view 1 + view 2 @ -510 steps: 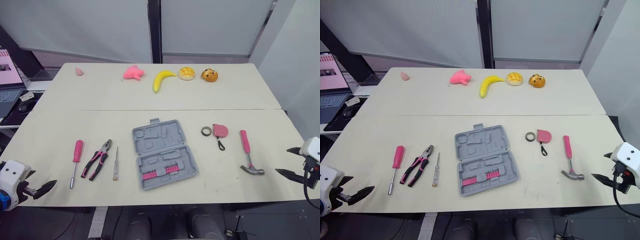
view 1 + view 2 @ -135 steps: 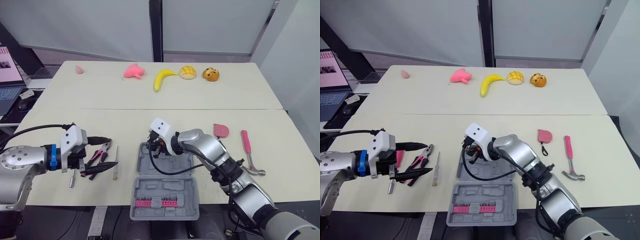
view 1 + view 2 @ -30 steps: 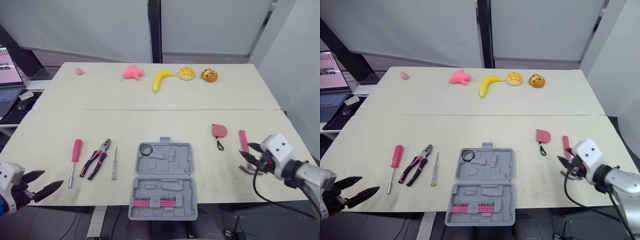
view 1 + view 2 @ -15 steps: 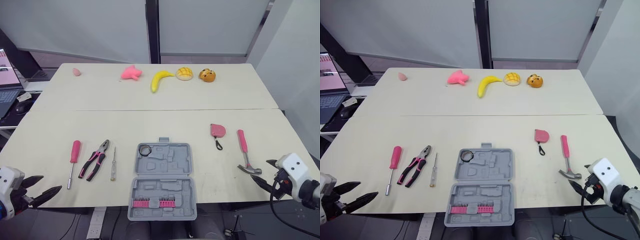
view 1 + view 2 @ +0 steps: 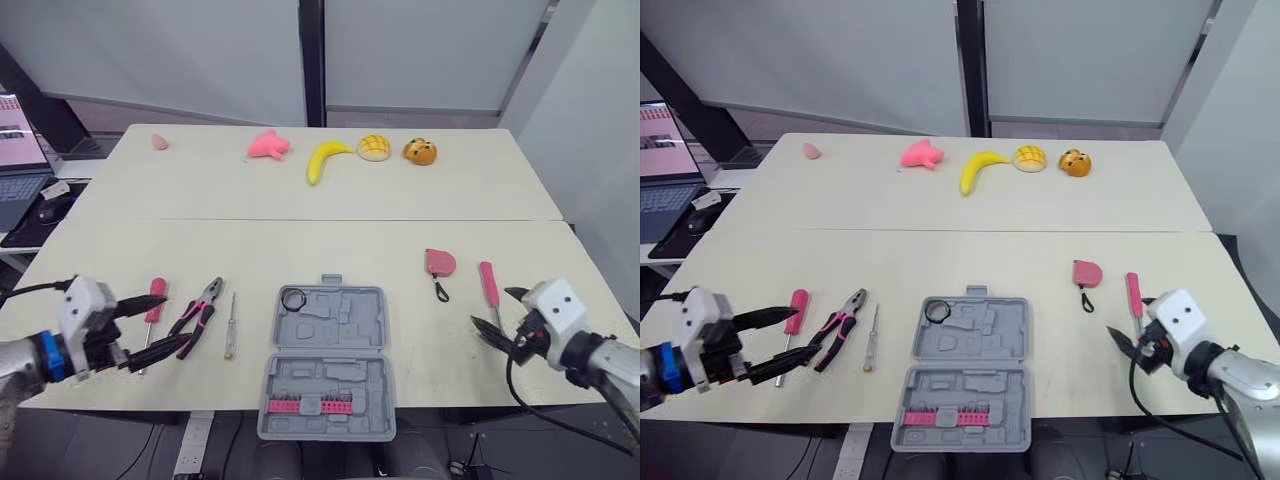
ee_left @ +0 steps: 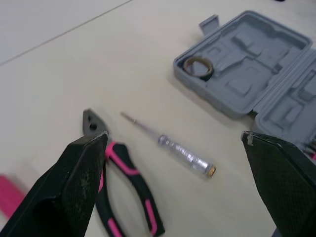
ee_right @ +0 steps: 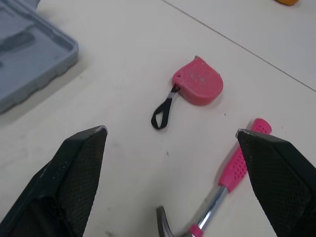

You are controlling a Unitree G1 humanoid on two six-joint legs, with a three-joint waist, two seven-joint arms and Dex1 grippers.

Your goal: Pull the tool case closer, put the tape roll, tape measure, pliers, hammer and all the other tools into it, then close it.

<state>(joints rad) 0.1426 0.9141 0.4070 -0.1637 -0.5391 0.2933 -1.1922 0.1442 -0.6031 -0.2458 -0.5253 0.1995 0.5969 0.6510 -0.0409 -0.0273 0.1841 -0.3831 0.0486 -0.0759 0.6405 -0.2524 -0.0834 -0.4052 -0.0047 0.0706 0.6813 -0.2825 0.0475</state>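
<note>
The grey tool case (image 5: pixel 326 360) lies open near the table's front edge, with the tape roll (image 5: pixel 293 299) in its far left pocket. Left of it lie a slim tester screwdriver (image 5: pixel 231 326), pink-handled pliers (image 5: pixel 195 318) and a pink screwdriver (image 5: pixel 155 300). My left gripper (image 5: pixel 175 320) hovers open just over the pliers' handles (image 6: pixel 123 182). To the case's right are the pink tape measure (image 5: pixel 439 262) and the hammer (image 5: pixel 488 284). My right gripper (image 5: pixel 497 312) is open at the hammer's head, which it partly hides; the hammer (image 7: pixel 232 182) lies between its fingers.
Toys line the far table: a pink figure (image 5: pixel 268 146), a banana (image 5: pixel 325 158), a bun (image 5: pixel 373 147), an orange toy (image 5: pixel 419 151) and a small pink piece (image 5: pixel 159 142). A laptop (image 5: pixel 18 140) sits off the left side. A seam (image 5: pixel 350 220) divides the two tables.
My left gripper has come in from the front edge to the pliers and pink screwdriver. My right gripper has moved from off the table's corner up to the hammer's head.
</note>
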